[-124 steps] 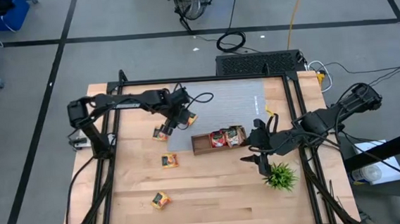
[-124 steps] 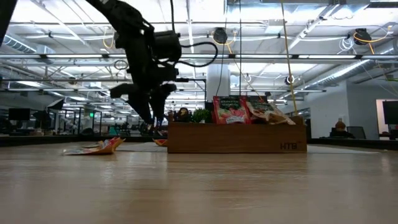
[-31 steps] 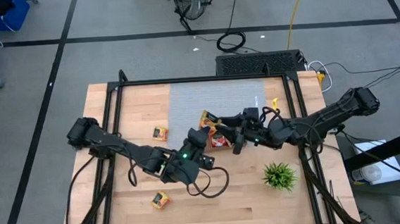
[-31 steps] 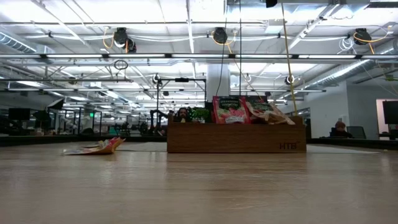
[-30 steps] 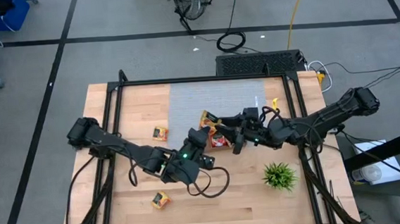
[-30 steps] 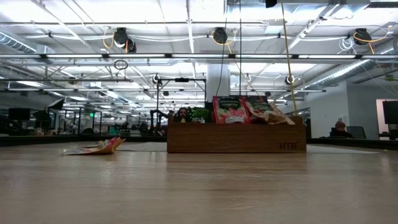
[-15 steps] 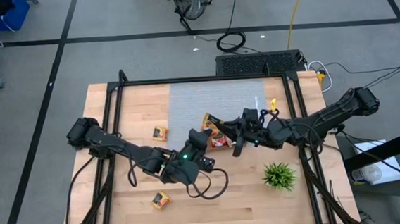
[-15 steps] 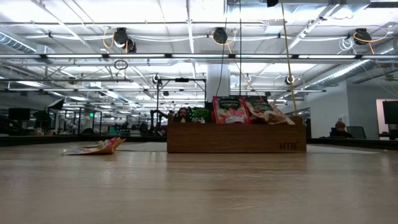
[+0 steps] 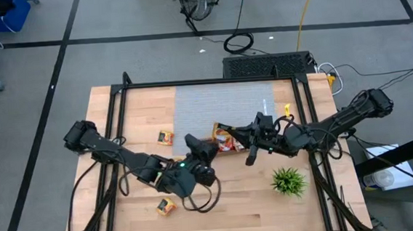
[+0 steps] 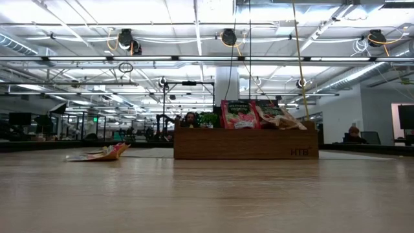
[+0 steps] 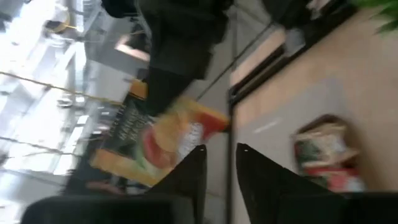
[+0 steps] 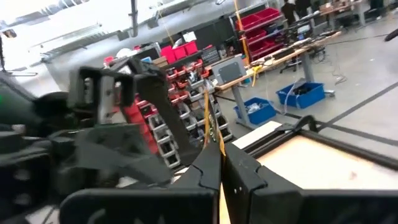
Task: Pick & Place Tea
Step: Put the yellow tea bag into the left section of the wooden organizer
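High view: your left gripper and right gripper meet mid-table over the wooden tray; loose tea sachets lie nearby.
Low view: your tray holds upright sachets.
Left wrist view: fingers narrowly parted, an orange-yellow sachet beyond.
Right wrist view: your jaws pinch a yellow sachet's edge.

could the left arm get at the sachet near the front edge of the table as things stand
Probably yes. The sachet lies alone on bare wood, just in front of the left gripper and beside the arm's wrist, with nothing on it. The arm would have to pull back and turn down.
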Controlling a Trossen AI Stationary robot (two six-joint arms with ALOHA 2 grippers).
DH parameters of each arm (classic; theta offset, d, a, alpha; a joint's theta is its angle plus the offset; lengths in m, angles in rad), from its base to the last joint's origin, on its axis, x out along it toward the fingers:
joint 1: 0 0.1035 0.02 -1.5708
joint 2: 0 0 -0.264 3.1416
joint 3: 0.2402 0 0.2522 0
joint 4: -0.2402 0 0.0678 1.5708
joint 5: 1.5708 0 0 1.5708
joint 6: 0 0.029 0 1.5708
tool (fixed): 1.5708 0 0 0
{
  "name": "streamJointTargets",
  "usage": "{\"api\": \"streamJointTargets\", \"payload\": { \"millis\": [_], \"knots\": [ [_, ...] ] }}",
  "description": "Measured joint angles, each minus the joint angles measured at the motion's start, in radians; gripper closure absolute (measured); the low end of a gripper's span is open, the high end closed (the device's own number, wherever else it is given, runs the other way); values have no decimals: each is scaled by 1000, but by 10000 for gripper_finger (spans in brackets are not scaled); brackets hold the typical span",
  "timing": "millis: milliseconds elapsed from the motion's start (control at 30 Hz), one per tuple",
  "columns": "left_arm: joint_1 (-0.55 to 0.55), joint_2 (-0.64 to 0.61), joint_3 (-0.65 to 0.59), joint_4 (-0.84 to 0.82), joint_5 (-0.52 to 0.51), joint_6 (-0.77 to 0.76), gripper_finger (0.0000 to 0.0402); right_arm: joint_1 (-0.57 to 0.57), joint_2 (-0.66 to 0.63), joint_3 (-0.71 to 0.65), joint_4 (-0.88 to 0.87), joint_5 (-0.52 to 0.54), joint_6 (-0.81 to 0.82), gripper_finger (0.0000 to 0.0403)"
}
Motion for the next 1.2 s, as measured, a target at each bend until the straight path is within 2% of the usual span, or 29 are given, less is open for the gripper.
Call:
{"api": "streamJointTargets", "payload": {
  "millis": [100, 167, 300, 467, 533, 733, 967, 1067, 1200],
  "knots": [
    [-19, -41, -2, -69, 55, -132, 286, 0, -11, 1, -13, 23, -23, 403],
    [-26, -84, -2, -115, 124, -249, 264, 2, -25, 1, -73, 3, -24, 403],
    [-11, -162, 0, -187, 327, -492, 216, -8, -33, 1, -237, -165, 44, 403],
    [53, -205, 0, -274, 571, -681, 177, -8, 0, 0, -324, -338, 86, 403],
    [79, -208, 0, -299, 659, -738, 173, -8, 10, 0, -319, -368, 83, 403],
    [138, -197, 0, -336, 814, -808, 182, -12, 69, 31, -320, -373, 67, 403],
    [192, -175, -1, -394, 893, -830, 201, -16, 154, 111, -319, -397, 34, 403],
    [211, -148, 0, -411, 951, -838, 207, -17, 161, 119, -312, -399, 29, 403],
    [214, -120, 2, -431, 978, -858, 210, -22, 167, 119, -310, -399, 37, 403]
  ]
}}
